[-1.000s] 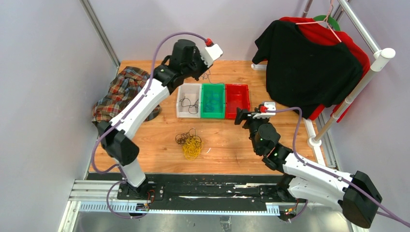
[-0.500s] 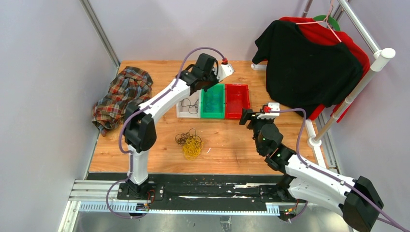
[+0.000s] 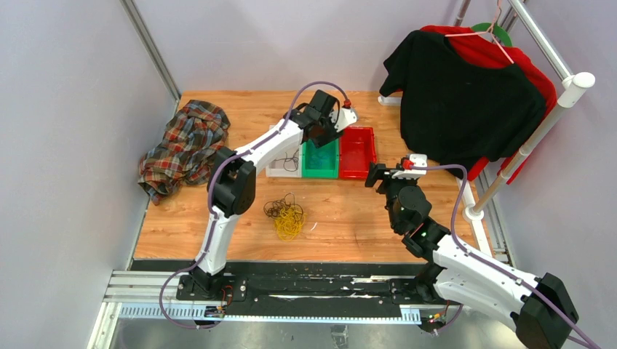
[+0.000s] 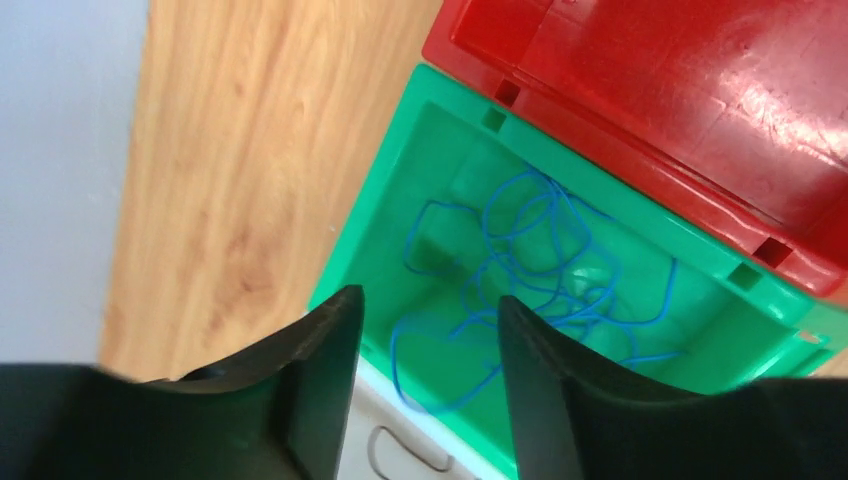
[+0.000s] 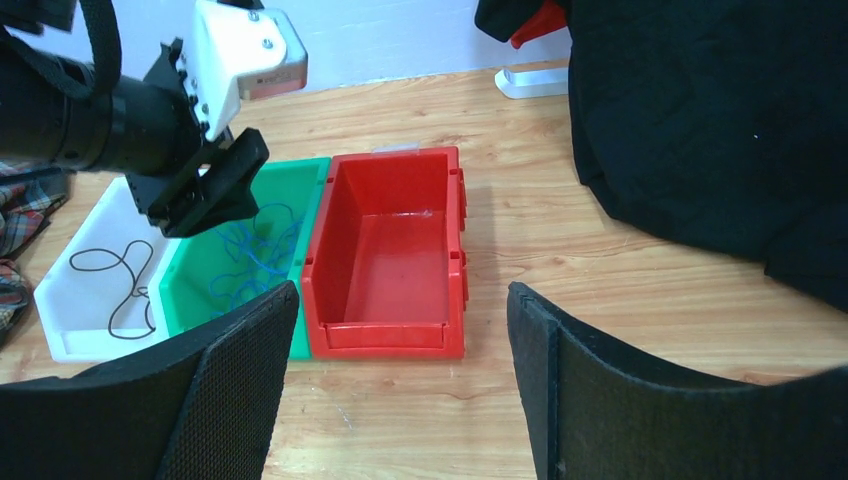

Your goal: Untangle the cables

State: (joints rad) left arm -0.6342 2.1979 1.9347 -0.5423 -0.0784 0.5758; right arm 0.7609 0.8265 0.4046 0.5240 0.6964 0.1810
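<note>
Green bin rim (image 4: 375, 190) sits below the spread-open left tool (image 4: 430, 300); right tool (image 5: 400, 295) gapes empty too.

A wooden table (image 3: 349, 218) fills the middle of the overhead view. A crumpled plaid shirt (image 3: 182, 145) lies at its left edge. Three bins stand touching in a row at centre: white bin (image 5: 75, 345) left, green bin (image 4: 370, 210) middle, red bin (image 3: 356, 154) right. At upper right, a black T-shirt (image 3: 466, 102) hangs in front of a red garment (image 3: 538, 73) on a white rack (image 3: 498, 182).
</note>
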